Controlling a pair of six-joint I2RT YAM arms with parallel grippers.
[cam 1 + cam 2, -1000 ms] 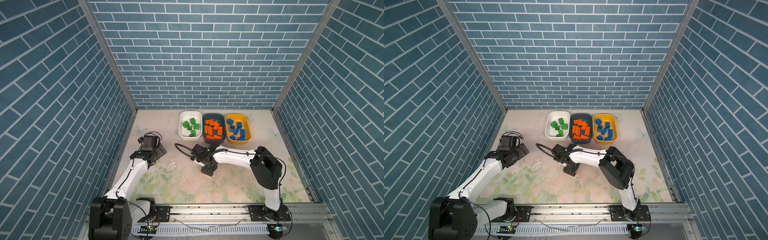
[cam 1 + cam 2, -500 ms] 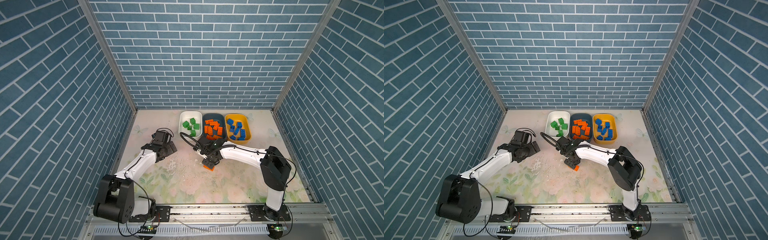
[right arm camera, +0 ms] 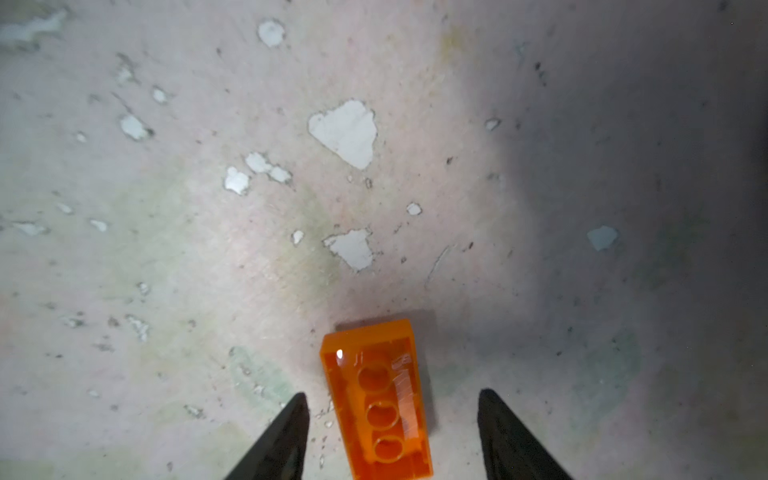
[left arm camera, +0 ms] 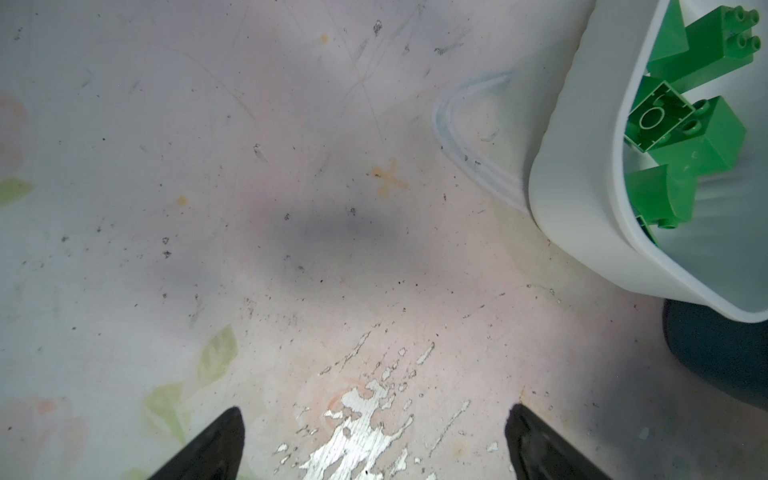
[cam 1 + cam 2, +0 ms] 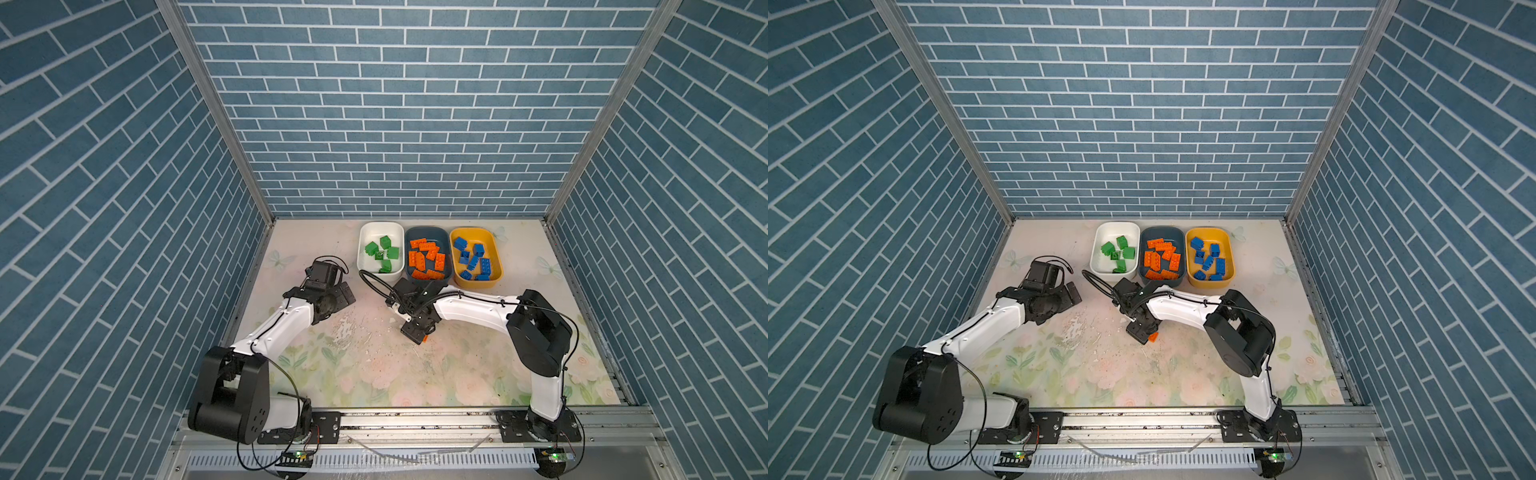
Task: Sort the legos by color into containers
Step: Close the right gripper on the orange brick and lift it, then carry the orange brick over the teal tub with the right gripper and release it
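Right wrist view: an orange brick (image 3: 376,403) lies underside up on the worktop (image 3: 166,249), three round sockets showing, between the fingers of the right gripper (image 3: 392,392). The jaws are spread, with a strip of bare worktop on either side of the brick, so neither finger touches it. In a top view the same brick (image 5: 1153,337) peeks out just beside the gripper's tip, around the middle of the worktop and apart from the tubs. In both top views three tubs stand side by side at the far edge, close together. The white tub (image 5: 365,232) on the left holds green bricks (image 5: 384,251). The teal tub (image 5: 428,230) in the middle holds orange bricks (image 5: 426,257). The yellow tub (image 5: 473,230) on the right holds blue bricks (image 5: 473,259). The left gripper (image 4: 374,407) hangs over scuffed, flaking worktop with its jaws spread wide. In the left wrist view a rounded corner of the white tub is near it, with several green bricks visible inside, one lying underside up.
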